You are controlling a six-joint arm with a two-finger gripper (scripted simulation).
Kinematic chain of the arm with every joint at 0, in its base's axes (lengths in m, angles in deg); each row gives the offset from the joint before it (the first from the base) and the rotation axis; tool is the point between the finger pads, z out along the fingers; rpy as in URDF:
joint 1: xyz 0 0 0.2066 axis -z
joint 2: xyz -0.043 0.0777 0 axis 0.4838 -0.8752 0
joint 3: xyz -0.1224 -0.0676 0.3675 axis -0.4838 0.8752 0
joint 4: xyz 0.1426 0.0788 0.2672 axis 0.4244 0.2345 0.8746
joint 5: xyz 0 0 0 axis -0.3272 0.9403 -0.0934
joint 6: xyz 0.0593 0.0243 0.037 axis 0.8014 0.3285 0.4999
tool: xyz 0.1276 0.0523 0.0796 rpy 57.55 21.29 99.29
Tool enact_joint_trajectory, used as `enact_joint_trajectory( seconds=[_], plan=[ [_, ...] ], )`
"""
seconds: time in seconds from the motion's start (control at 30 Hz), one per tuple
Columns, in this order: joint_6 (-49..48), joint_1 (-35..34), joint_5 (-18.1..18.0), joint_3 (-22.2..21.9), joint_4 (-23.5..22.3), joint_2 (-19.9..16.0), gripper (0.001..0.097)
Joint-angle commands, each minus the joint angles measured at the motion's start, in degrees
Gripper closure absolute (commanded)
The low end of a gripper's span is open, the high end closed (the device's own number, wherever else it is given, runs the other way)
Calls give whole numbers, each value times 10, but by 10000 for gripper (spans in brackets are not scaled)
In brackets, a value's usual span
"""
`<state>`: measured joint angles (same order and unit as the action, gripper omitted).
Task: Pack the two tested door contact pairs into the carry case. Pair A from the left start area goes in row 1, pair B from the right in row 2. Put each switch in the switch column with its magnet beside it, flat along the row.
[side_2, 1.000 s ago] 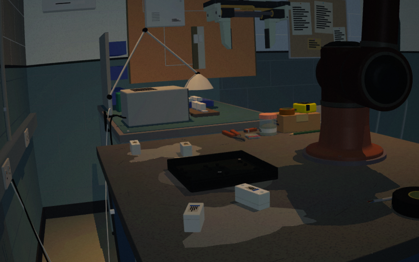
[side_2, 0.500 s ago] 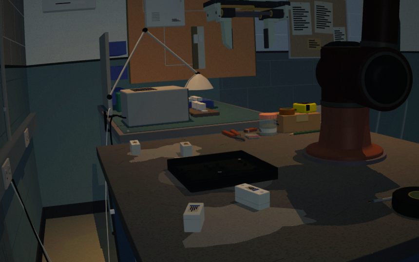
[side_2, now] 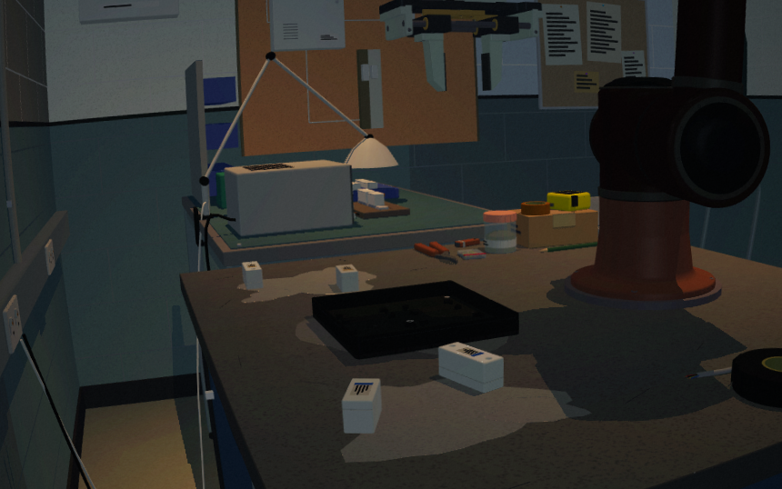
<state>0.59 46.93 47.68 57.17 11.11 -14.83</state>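
Observation:
The black carry case (side_2: pixel 414 316) lies flat in the middle of the table, far below my gripper (side_2: pixel 461 72). The gripper hangs high in the air above the case, open and empty. A large white switch (side_2: pixel 470 366) lies flat just in front of the case. A second white block (side_2: pixel 361 405) stands nearer the front left. Two small white blocks (side_2: pixel 252 274) (side_2: pixel 346 278) stand behind the case on its far left. All four pieces rest on the table outside the case.
The robot's base (side_2: pixel 643 254) stands to the right of the case. A black tape roll (side_2: pixel 760 375) lies at the right edge. A raised bench behind holds a grey box (side_2: pixel 288 196), and a lamp (side_2: pixel 371 153); a jar (side_2: pixel 499 230) and tools are on the table's back edge. The table's left edge runs close to the small blocks.

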Motion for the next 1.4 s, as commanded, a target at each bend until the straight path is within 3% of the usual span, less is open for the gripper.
enact_joint_trajectory(
  seconds=[0.0, 0.23, 0.9, 1.1, 1.37],
  plan=[
    [0, 0, 0, -1, 0, 0, 440],
    [0, 0, 0, -1, 0, 0, 578],
    [23, -23, -12, 1, 0, -10, 578],
    [106, -107, -57, 2, 0, -55, 578],
    [250, -250, -135, -34, 0, -170, 578]
  ],
)
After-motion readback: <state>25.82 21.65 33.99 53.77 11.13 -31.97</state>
